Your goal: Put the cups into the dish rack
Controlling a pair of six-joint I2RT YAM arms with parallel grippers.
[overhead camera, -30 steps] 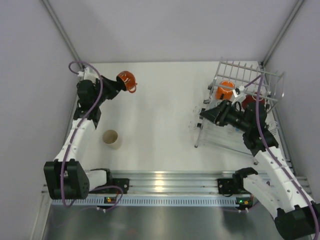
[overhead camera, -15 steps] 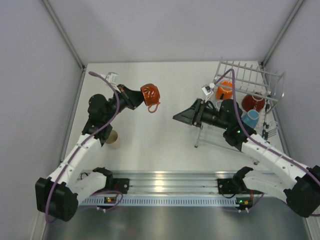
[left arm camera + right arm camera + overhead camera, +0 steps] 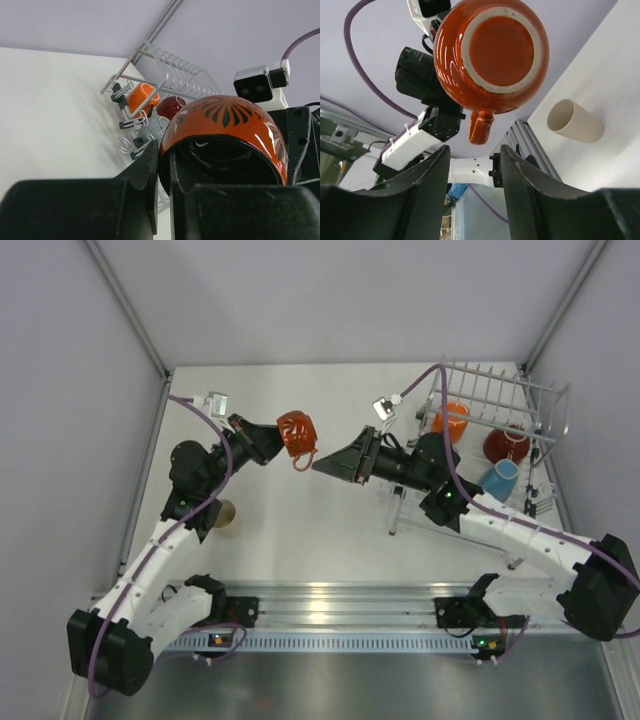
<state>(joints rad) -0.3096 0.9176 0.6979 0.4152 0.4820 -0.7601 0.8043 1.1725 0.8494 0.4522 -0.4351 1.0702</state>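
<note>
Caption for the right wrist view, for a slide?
Open right pincer faces the base of the orange-red mug, handle lowest in frame; cream cup on the table beyond.

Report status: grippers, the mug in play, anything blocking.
Left gripper shut on orange-red mug, held aloft at centre. Right gripper open, aimed at the mug's base. Nothing between them; dish rack far right, cream cup standing near left.

A white bench [image 3: 330,530] is seen — enclosed by pale grey walls [image 3: 330,300], with a slotted aluminium rail [image 3: 340,597] mounted along its near edge.
</note>
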